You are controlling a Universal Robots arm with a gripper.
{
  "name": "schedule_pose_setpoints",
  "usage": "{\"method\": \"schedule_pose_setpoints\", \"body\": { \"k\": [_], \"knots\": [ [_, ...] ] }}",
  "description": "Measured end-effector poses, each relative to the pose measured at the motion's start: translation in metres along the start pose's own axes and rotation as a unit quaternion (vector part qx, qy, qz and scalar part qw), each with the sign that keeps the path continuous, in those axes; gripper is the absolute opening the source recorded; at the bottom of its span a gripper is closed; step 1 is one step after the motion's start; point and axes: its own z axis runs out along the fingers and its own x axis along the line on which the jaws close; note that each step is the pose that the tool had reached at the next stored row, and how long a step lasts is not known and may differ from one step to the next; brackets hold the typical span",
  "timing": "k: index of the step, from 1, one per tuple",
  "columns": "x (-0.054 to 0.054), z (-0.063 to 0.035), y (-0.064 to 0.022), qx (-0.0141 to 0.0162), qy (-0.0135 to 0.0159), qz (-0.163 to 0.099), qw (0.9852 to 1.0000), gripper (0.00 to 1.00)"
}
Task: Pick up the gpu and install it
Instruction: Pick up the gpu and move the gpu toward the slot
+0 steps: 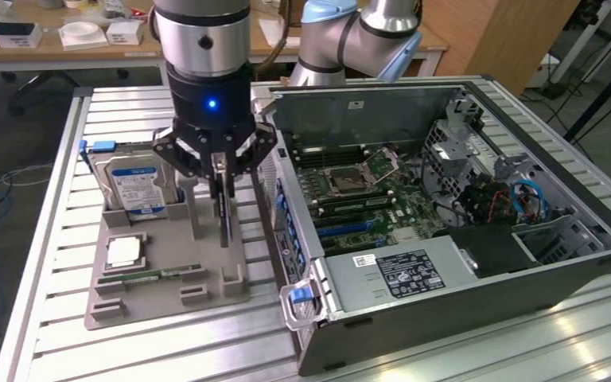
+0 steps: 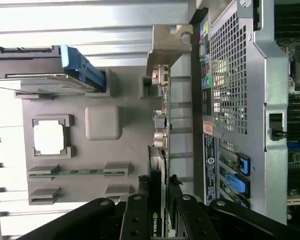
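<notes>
Centrally, the tool (image 1: 220, 169) is closed on the top edge of the gpu (image 1: 223, 219), which stands on edge in the grey holder (image 1: 168, 296) on the desk (image 1: 56, 239) — just beside the open computer case (image 1: 560, 239). Good practice, as judged here: lift straight up with the card vertical, so the bracket (image 2: 166, 47) clears its slot — no twisting.

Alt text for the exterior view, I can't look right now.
The tool grips the top edge of the gpu, which stands on edge over a grey holder that also carries a hard drive; an open computer case lies at the exterior view's right.
</notes>
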Motion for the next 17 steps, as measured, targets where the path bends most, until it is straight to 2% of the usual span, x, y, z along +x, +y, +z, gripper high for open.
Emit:
{"method": "schedule_pose_setpoints", "body": {
  "k": [17],
  "knots": [
    [-0.001, -0.0383, 0.0002, 0.0, 0.0, 0.0, 1.0, 0.26]
  ]
}}
